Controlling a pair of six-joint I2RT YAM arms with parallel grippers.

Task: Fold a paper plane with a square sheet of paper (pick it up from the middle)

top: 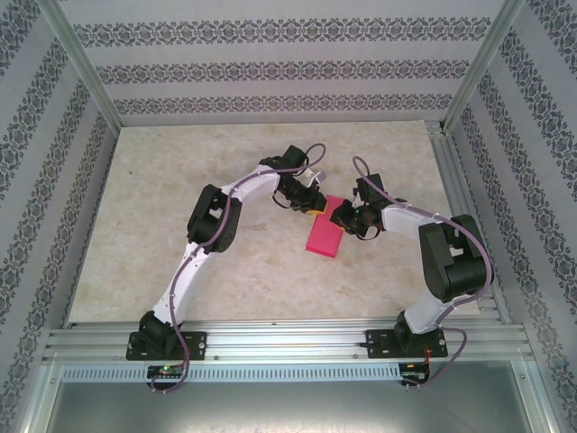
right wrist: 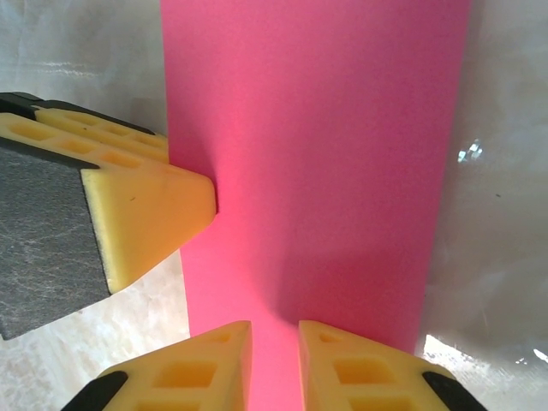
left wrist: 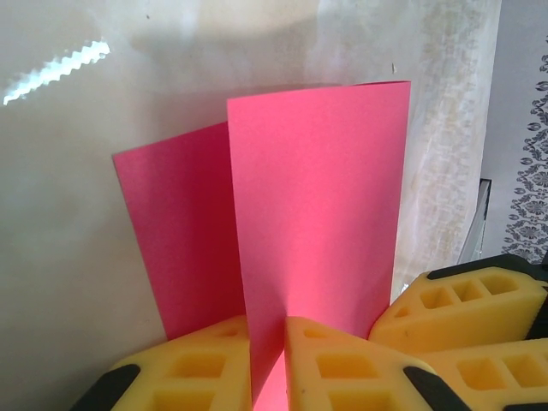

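- The sheet of paper (top: 323, 236) sits over the middle of the surface (top: 180, 198), between the two arms. It is doubled into a narrow strip, and one flap stands a little off the other.
- It looks feather-light and floppy, it will keep any crease, and it probably slides easily on that glossy top. I'd hold it gently, near the middle of the folded edge.
- The left pincer (left wrist: 267, 342) is pinching the strip's long left side, with the paper running straight away from it.
- The right pincer (right wrist: 274, 342) is also pressed onto the paper, just beside the left one, near the middle of the strip's length.
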